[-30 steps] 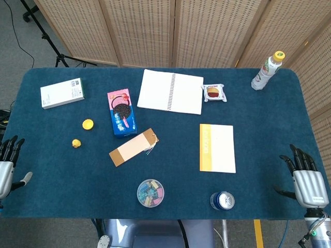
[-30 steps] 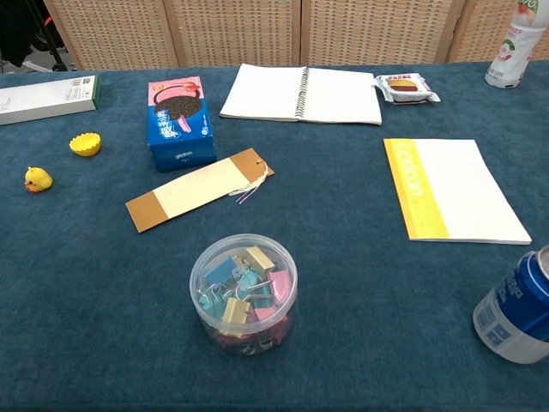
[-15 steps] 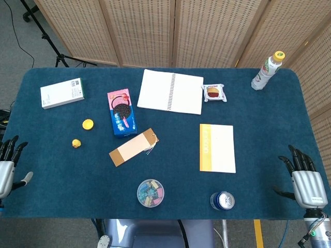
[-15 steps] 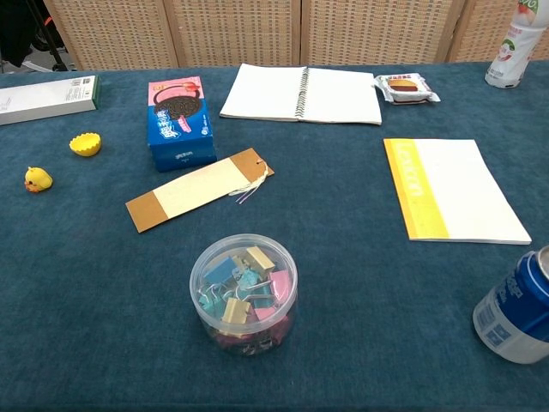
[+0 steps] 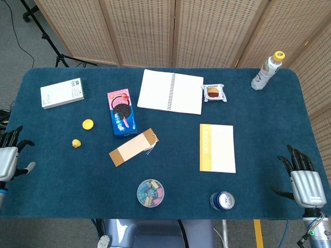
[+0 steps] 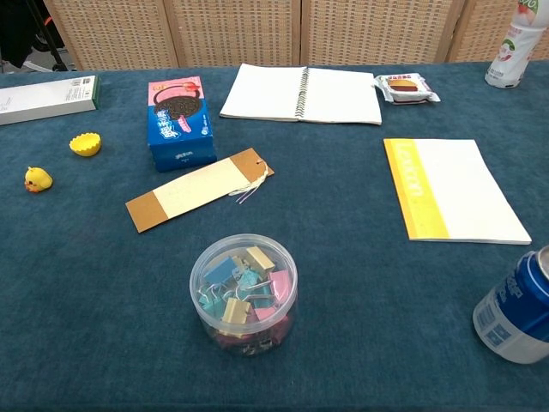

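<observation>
Left hand point(image 5: 7, 157) sits empty at the counter's point(image 5: 62, 170) left edge, fingers spread, nearest the small yellow duck point(image 5: 76, 143). Right hand point(image 5: 303, 181) rests empty at the right edge, fingers apart, blue can point(image 5: 222, 200) and yellow-spined notepad point(image 5: 217, 148) closest, both well clear.

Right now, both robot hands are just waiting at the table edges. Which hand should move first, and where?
Probably the left hand: ease it inward toward the little yellow duck, the nearest thing to it. That hand is open and holds nothing, and only bare blue cloth lies between it and the duck. The right hand is open too, with the blue can the closest thing on its side.
</observation>
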Controlling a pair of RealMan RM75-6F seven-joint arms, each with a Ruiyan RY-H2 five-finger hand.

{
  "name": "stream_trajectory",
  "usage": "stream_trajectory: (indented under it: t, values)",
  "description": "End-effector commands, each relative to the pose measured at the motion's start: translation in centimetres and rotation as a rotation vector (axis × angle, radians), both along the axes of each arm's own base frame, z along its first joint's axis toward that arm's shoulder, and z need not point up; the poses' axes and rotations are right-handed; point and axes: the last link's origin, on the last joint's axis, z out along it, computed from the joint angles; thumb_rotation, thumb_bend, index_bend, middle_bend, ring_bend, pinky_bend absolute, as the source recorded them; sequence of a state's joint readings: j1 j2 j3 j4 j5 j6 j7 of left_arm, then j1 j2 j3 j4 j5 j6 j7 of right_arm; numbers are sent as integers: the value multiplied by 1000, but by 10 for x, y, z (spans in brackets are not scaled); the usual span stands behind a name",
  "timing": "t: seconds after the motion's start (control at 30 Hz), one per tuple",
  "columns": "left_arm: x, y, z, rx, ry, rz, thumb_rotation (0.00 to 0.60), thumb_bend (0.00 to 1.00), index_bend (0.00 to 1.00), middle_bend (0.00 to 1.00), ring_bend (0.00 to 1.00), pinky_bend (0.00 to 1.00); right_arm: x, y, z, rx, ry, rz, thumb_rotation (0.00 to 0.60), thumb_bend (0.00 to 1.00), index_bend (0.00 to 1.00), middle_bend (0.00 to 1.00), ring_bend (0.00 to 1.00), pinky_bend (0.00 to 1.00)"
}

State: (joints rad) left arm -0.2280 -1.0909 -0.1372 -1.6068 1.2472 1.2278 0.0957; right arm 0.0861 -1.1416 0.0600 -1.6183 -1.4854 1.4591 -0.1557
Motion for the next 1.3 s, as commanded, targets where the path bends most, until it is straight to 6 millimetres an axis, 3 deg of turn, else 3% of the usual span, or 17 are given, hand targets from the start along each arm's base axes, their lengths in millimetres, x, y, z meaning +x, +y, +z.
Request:
stream_trajectory:
  t: [0.03, 0.6, 0.87, 1.3]
  values:
    - [-4, 30, -4, -3, 15, 41, 600, 241, 379, 0, 0, 36, 0, 0, 0, 1, 0, 0, 600, 0, 202, 0, 0, 91]
    - [-23, 97, -59, 5, 5, 131, 600, 253, 424, 0, 0, 36, -1, -1, 0, 0, -5, 0, 600, 0, 202, 0, 0, 91]
    - [-8, 101, -87, -4, -7, 138, 600, 252, 436, 0, 0, 36, -1, -3, 0, 4, -13, 1, 600, 0, 202, 0, 0, 91]
    - [14, 95, -100, -30, 0, 128, 600, 252, 443, 0, 0, 36, 0, -2, 0, 7, -17, 8, 600, 0, 202, 0, 0, 91]
